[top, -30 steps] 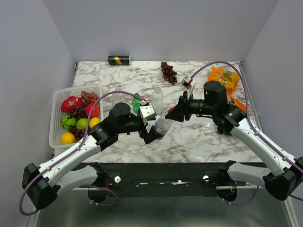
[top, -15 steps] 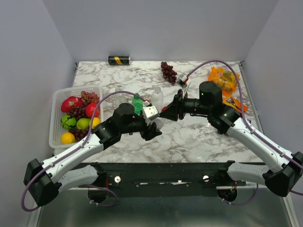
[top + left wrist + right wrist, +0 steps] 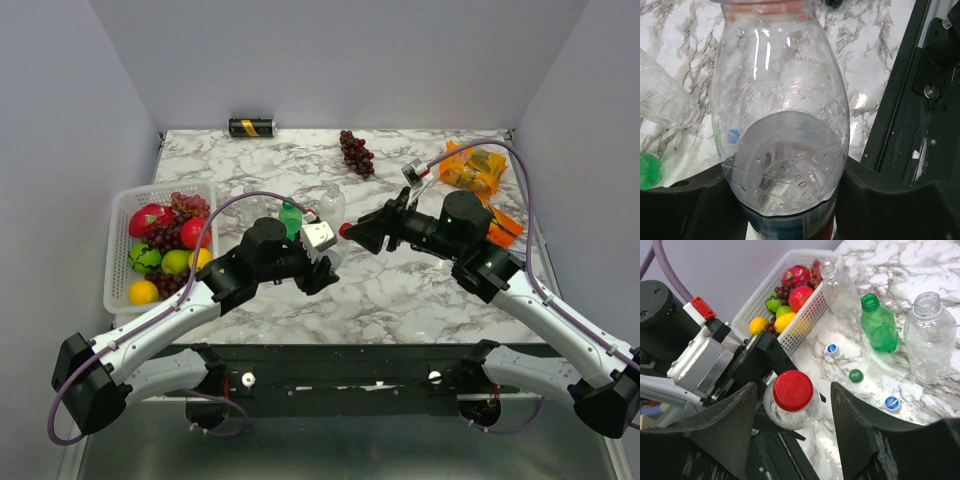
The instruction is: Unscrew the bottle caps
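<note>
Marble table (image 3: 430, 290), bottle (image 3: 785, 125) gripped tight by left tool (image 3: 787, 200), its red cap (image 3: 792, 390) between parted fingers of right tool (image 3: 793, 388)

Marble tabletop (image 3: 420, 290), plain grey walls (image 3: 350, 60)

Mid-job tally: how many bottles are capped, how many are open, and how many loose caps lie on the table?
Capped bottle: 1
Open bottles: 3, green, clear, clear
Loose caps: 3, blue, green, blue
Total: 7
</note>
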### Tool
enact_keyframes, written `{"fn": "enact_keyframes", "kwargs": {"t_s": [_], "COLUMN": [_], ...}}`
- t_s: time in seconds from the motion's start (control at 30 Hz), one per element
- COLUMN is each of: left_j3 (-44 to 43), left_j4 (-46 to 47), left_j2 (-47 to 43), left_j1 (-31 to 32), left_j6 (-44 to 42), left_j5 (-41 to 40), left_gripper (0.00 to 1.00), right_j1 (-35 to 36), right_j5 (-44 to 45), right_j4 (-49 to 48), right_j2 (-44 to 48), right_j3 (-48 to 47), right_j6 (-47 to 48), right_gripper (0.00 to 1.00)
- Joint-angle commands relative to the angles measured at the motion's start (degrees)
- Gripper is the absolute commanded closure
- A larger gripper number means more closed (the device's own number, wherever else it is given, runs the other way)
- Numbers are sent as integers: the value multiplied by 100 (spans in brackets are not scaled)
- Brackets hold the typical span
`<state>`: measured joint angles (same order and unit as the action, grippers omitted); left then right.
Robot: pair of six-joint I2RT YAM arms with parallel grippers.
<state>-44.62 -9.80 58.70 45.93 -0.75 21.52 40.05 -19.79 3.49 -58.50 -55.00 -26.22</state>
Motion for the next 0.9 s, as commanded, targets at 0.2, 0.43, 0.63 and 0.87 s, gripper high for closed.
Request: {"fn": "enact_keyframes", "kwargs": {"t_s": [0.2, 0.43, 0.63, 0.87], "left_j3": [-108, -117, -126, -108], "left_j4": [-13, -39, -48, -48], "left_j2": [-60, -69, -86, -122], "left_j1": [21, 21, 12, 21], "left_j6": [58, 49, 58, 23], "left_j5": [-297, -368, -376, -403], "left_gripper": [58, 59, 59, 59], "right_j1": [29, 64, 82, 82], "right_j5": [28, -209, -428, -640], "right_j4": [-630, -586, -577, -560], "right_j2": [-153, -232, -285, -381], "right_j3": [121, 51, 42, 51], "right_j6": [-349, -340, -340, -270], "right_gripper": [37, 41, 58, 66]}}
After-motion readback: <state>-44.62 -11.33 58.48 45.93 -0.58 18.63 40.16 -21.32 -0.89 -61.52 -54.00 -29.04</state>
